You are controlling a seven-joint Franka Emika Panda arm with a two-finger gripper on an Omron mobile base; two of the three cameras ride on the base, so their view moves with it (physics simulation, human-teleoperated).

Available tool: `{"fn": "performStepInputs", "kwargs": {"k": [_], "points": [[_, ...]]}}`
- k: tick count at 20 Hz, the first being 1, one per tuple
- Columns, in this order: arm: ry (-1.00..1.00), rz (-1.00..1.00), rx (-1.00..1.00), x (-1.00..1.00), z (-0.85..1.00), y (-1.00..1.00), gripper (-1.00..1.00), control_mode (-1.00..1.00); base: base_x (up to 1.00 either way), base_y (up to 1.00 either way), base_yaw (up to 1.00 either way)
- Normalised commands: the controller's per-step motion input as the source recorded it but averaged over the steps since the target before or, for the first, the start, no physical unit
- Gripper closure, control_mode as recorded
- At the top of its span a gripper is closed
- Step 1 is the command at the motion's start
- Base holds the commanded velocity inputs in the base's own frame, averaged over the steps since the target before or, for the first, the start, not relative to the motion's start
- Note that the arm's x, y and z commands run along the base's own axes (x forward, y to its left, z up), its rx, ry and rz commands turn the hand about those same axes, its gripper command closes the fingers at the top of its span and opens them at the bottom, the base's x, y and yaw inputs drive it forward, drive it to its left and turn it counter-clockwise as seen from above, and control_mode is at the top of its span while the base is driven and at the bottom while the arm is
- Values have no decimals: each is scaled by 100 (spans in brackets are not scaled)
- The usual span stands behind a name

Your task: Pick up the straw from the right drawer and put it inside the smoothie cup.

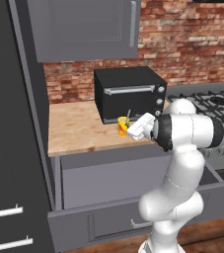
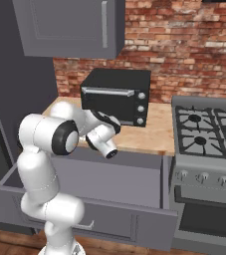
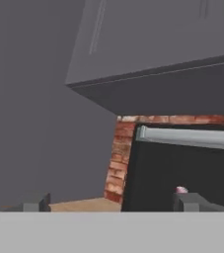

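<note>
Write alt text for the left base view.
A white robot arm's gripper hovers beside a yellow smoothie cup with a straw standing in it, on a wooden counter before a black toaster oven. A grey drawer stands open below.

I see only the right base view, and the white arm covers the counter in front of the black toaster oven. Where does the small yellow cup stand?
Observer: In the left base view, the small yellow tumbler stands upright on the wooden counter, just in front of the black toaster oven.
Operator: Is the straw inside it?
Observer: Yes, it seems so. The thin pale straw rises out of the tumbler's top.
Operator: Does the gripper hold anything?
Observer: No. In the hand view the gripper has its jaws wide apart, with nothing between them.
</note>
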Motion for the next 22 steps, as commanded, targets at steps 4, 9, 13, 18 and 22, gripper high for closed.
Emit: {"fn": "performStepInputs", "kwargs": {"k": [4, 9, 13, 18, 22], "points": [[-7, 0, 0, -87, 27, -11, -100, -100, 0, 0, 0], [-1, 0, 0, -75, 57, -12, -100, -100, 0, 0, 0], [0, 0, -1, -64, 82, -15, -100, -100, 0, 0, 0], [0, 0, -5, -63, 79, -8, -100, -100, 0, 0, 0], [0, 0, -8, -61, 57, 0, -100, -100, 0, 0, 0]]}}
